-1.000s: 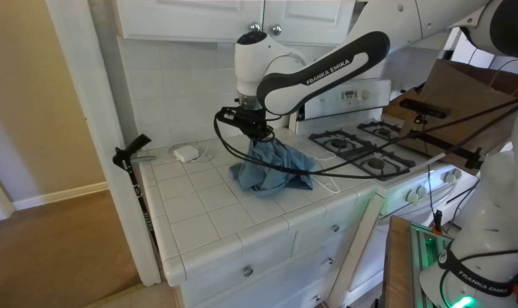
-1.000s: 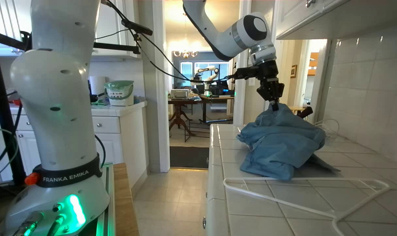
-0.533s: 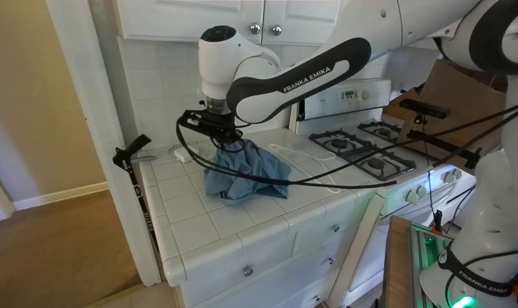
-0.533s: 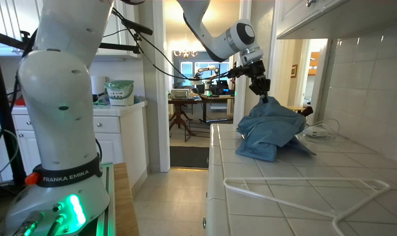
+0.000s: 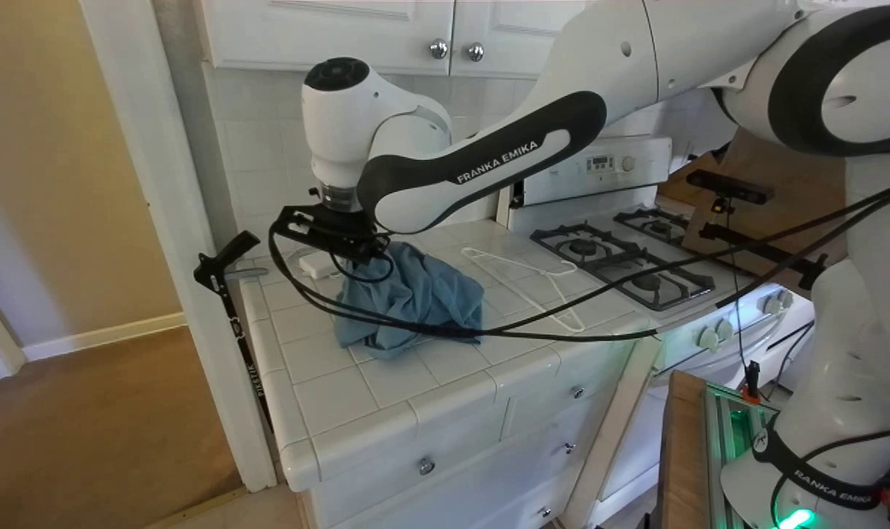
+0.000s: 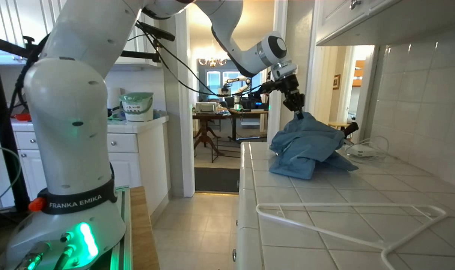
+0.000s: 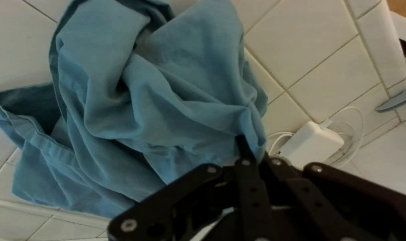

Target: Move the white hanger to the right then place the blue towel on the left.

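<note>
The blue towel [image 7: 162, 103] is seen bunched in a loose heap on the white-tiled countertop [image 5: 327, 389], between the edge by the door frame [image 5: 169, 220] and the white hanger [image 6: 344, 204], and set apart from the front edge. Its cloth is a dusty, matt blue, crumpled into deep, soft creases; in the wrist view a stitched hem is shown along one loose flap, a dark hollow is formed behind that flap, and the upper folds are marked by a slightly darker patch. On one side the heap is drawn up into a peak, where a fold is pinched in the closed gripper [image 7: 253, 152], while the lower folds are spread over the countertop. The hanger is laid flat toward the edge next to the stove [image 5: 584, 250], near the towel but apart from it, and in an exterior view it is partly crossed by black cables [image 5: 452, 332]. A small white box [image 7: 312, 144] with a looped cord is placed near the back corner on the door-frame side.
</note>
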Robot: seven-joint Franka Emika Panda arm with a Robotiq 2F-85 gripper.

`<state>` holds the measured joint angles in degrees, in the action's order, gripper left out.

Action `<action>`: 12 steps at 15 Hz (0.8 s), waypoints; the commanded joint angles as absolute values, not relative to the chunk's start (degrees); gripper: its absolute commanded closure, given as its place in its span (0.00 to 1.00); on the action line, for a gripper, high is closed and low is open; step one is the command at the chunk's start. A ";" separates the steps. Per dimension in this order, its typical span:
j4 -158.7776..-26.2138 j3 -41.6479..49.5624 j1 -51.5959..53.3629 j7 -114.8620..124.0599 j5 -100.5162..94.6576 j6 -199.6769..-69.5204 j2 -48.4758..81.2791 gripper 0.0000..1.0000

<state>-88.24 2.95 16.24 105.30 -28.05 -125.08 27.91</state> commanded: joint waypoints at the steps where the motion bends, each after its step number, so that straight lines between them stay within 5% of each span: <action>1: -87.97 4.19 17.50 103.92 -30.92 -120.97 24.53 0.99; 12: -98.85 -0.75 15.09 92.15 -33.11 -118.45 5.01 0.99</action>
